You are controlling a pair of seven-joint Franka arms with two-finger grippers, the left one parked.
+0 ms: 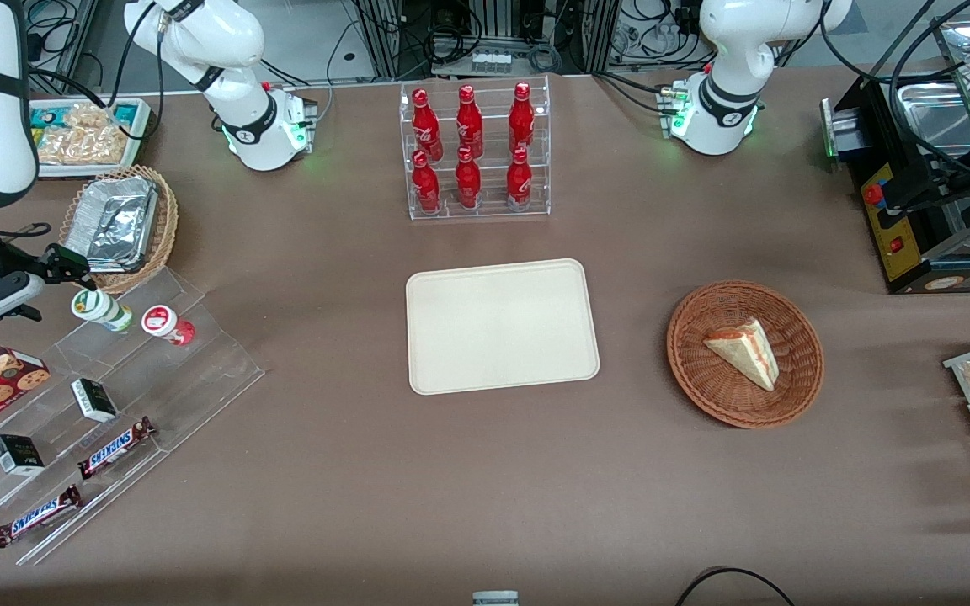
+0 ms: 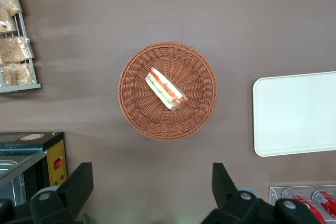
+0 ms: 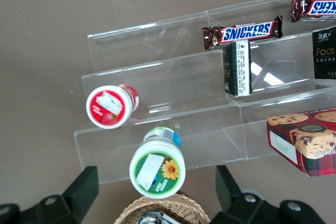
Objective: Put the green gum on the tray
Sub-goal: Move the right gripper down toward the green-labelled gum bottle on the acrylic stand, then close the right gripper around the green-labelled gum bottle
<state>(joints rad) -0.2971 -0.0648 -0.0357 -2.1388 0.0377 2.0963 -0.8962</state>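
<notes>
A: So, where's the green gum (image 1: 102, 309)?

B: On the top step of the clear acrylic rack (image 1: 157, 370), approx 9 o'clock from the tray (image 1: 502, 326) in the front view, well apart from it. It's tilted, with its white lid toward the claw (image 1: 71, 268).

A: Claw state?

B: Fingers spread wide and holding nothing. The claw hovers at approx 10 o'clock of the gum, close to it. In the wrist view the lid sits between the two black fingers (image 3: 79, 190).

A: Anything crowding it?

B: Red-lidded bottle (image 1: 167, 324) just beside it at 3 o'clock, w/ a small gap. Round wicker basket (image 1: 161, 227) w/ a crinkled foil pan is near, at 12 o'clock. The rack's step edges are thin, glossy and see-through.

A: Room betw. gum and tray?

B: Bare brown tabletop (image 1: 325, 320), matte cloth. The tray is flat, smooth and cream, w/ rounded corners and a low rim, and nothing lies on it. Cola rack (image 1: 477, 151) stands at its 12 o'clock and a woven basket (image 1: 796, 337) w/ a sandwich wedge at 3 o'clock, both apart from the rim.
</notes>
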